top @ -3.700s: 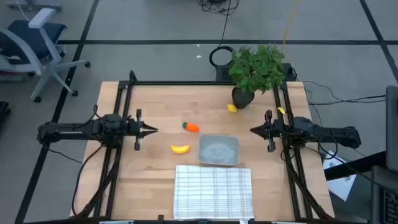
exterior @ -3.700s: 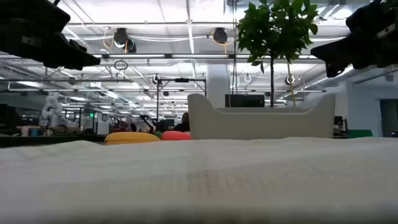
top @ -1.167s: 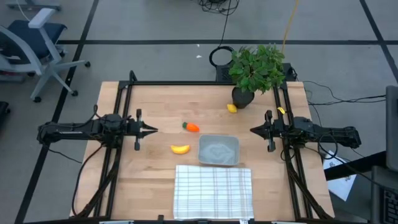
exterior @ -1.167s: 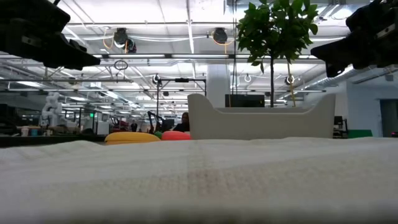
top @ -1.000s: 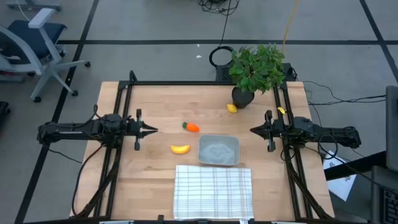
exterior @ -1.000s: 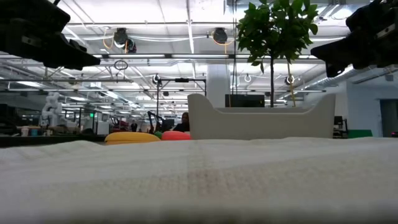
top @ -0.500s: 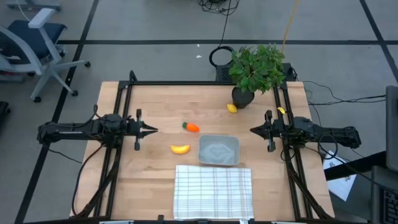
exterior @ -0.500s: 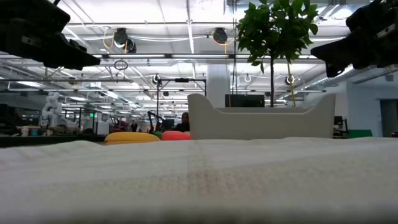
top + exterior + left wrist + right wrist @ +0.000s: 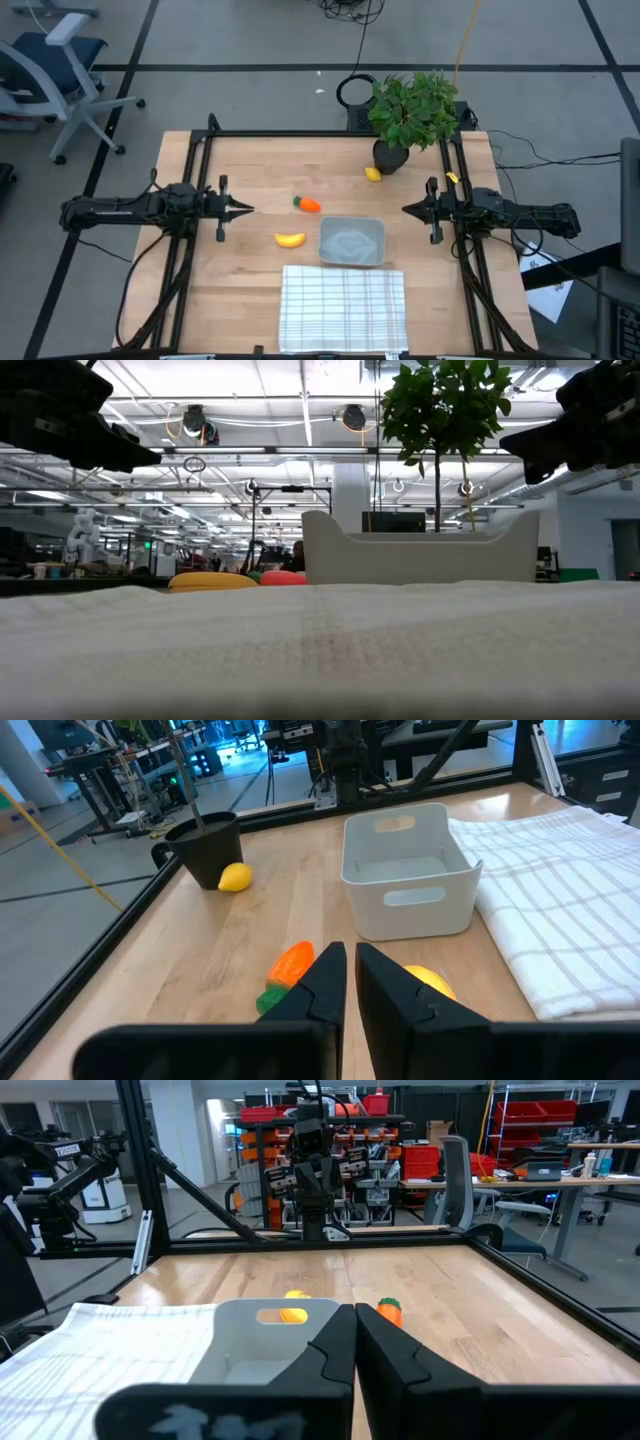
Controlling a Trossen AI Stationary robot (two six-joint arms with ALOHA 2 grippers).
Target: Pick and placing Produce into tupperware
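The orange carrot-like piece with a green top lies on the wooden table left of the tub. The curved yellow banana rests nearer the front. The small yellow lemon sits beside the plant pot. The opaque greyish tub stands on the table, its near edge at the white cloth. My left gripper hovers shut at the table's left, pointing toward the carrot. My right gripper hovers shut at the right, pointing at the tub.
A white grid-lined cloth covers the table's near middle. A leafy potted plant stands at the far right corner. Black frame rails run along both sides. Bare wood lies between the two grippers, around the produce.
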